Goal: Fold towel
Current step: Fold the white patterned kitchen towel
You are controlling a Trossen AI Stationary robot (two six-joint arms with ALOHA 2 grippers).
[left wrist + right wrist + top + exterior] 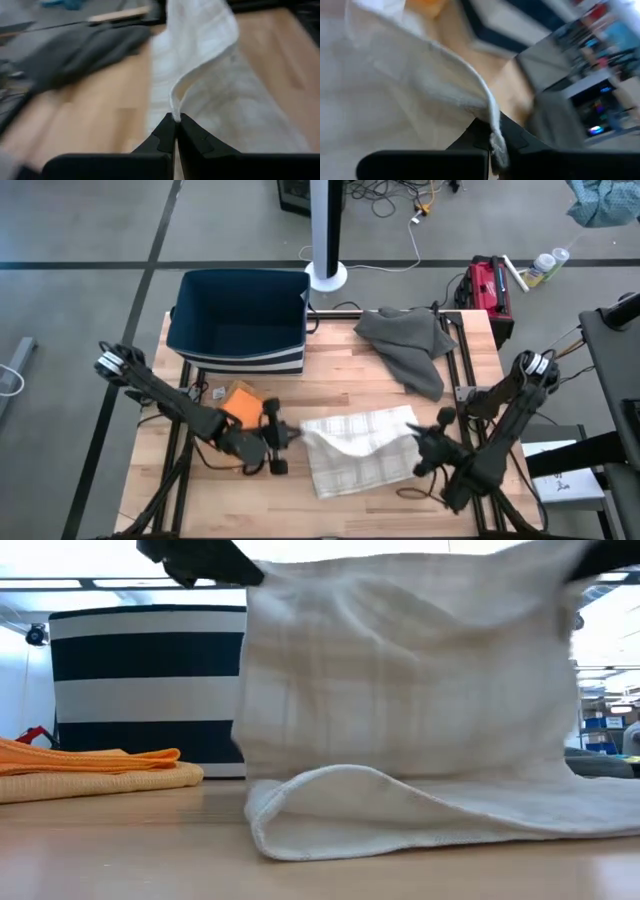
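- Left gripper [288, 436] over the front-middle of the table [330, 370], fingers pressed together on a corner of the white towel [358, 448]; the left wrist view shows the cloth edge pinched right at the fingertips [167, 131].
- Right gripper [418, 444] nearer the table's front right, jaws likewise closed on the towel's opposite corner, hem caught between them in the right wrist view.
- White towel: upper edge lifted between the two grippers, lower part lying on the wood toward the front edge. Low view shows it hanging as a sheet with a rolled fold resting on the tabletop.
- Grey cloth [410, 342] crumpled near the back right corner, apart from the towel.
- Orange cloth [240, 401] folded flat, left of centre, just behind the left gripper.
- Navy-and-white striped bin [240, 320] at the back left corner.
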